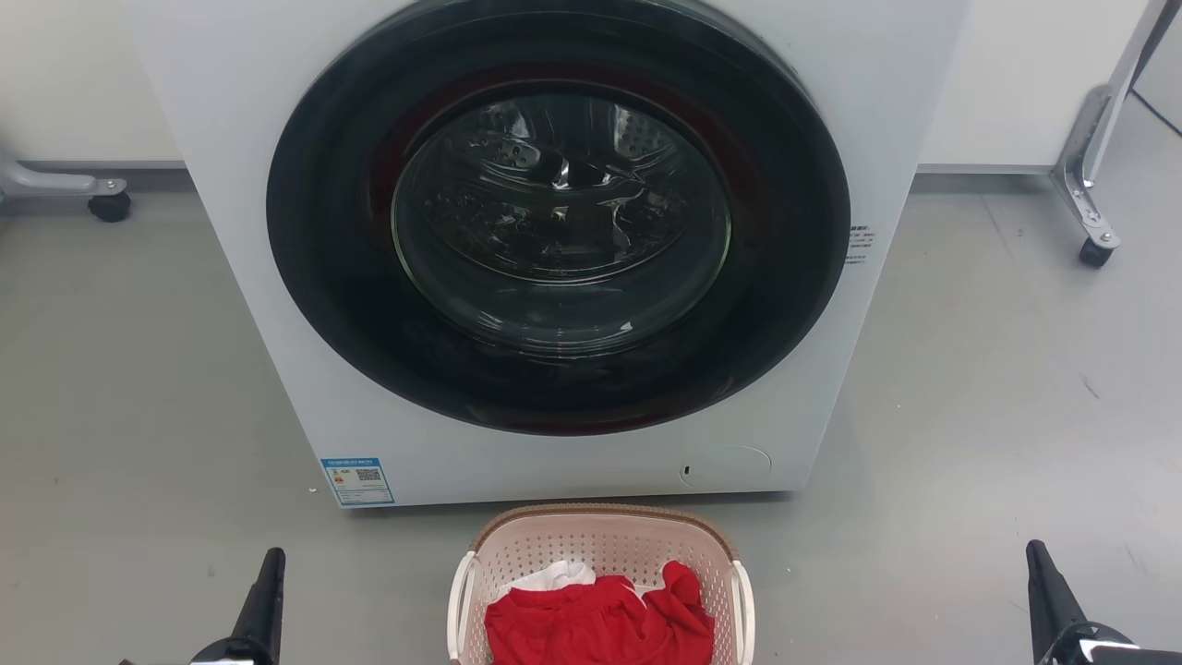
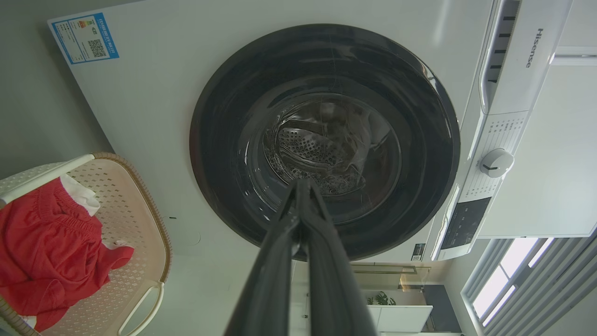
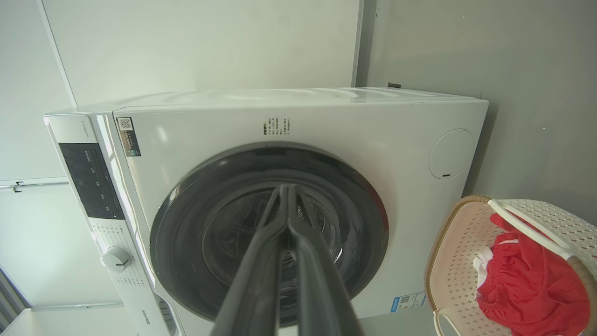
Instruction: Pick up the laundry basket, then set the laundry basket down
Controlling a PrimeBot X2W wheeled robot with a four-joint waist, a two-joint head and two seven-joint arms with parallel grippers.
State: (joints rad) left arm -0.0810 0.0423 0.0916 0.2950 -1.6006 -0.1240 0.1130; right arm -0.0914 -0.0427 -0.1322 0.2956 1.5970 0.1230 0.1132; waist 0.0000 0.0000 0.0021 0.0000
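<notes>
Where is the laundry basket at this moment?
In the head view the laundry basket sits on the floor at the bottom centre, just in front of the washing machine, between the left pincer and the right pincer and apart from both.

Grey floor (image 1: 138, 369), white front-load washer (image 1: 231, 185) against a white wall (image 1: 1016, 74) — wheeled metal leg (image 1: 1095, 231) right side, bright slatted window (image 2: 494, 289).

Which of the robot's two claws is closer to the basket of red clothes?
Left. The left gripper is off the left side of the laundry basket; the right gripper stands farther off its right side. Neither touches it.
</notes>
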